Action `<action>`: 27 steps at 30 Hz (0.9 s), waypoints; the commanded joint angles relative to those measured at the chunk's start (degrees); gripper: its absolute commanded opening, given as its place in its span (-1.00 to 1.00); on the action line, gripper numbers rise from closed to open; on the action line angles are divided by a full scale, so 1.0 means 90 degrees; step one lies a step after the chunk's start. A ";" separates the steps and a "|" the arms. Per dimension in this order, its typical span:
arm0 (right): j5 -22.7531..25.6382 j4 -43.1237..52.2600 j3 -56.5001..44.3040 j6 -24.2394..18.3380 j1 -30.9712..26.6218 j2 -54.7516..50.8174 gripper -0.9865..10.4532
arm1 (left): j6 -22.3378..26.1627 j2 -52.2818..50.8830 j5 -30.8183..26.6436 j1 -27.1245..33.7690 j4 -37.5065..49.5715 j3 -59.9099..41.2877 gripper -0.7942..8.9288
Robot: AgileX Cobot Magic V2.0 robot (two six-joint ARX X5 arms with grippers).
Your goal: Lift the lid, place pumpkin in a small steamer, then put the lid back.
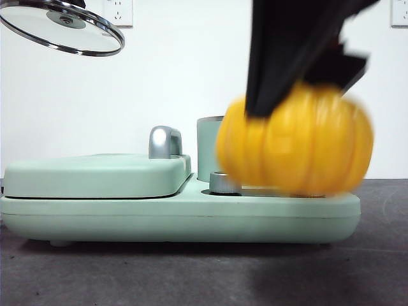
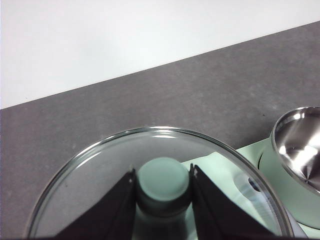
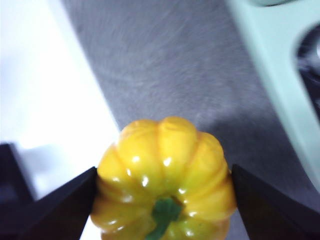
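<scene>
The right gripper (image 3: 162, 200) is clamped on the pumpkin (image 1: 294, 141), one black jaw on each side of its ribbed, glossy yellow-orange body. In the right wrist view the short green stem (image 3: 164, 212) lies between the jaws. In the front view the pumpkin hangs nearest the camera, motion-blurred, with the dark arm entering from the top edge. The pumpkin covers most of the small steamer (image 1: 209, 148) standing behind it; only a smooth mint-green cylindrical wall with a steel rim shows at the pumpkin's left.

The steamer stands on the right part of the mint-green appliance base (image 1: 178, 220), a long rounded slab on the dark grey textured table (image 1: 204, 274). The flat griddle cover (image 1: 95, 175) occupies the left part, with a polished metal handle (image 1: 164, 141) at its far right corner.

High at the far left, the left gripper (image 2: 163, 187) is closed on the mint-green knob (image 2: 163, 179) of the lid (image 1: 60, 29). The clear glass disc with its shiny steel rim is tilted and cut by the top edge. Open table remains right of the base.
</scene>
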 commanded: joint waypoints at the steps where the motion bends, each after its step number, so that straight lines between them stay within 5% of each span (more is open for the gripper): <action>1: 0.0039 -0.0260 0.0192 0.1076 -0.0175 -0.0478 -0.22 | 0.0024 -0.0012 -0.0010 -0.0019 0.0199 0.0097 -0.82; 8: 0.0146 -0.1678 0.1117 0.1464 -0.0935 -0.0908 -0.22 | 0.0024 -0.0012 -0.0010 -0.0019 0.0199 0.0097 -0.82; 27: 0.0665 -0.1996 0.4568 0.0362 -0.2307 0.1086 -0.22 | 0.0019 -0.0012 -0.0010 -0.0019 0.0216 0.0097 -0.82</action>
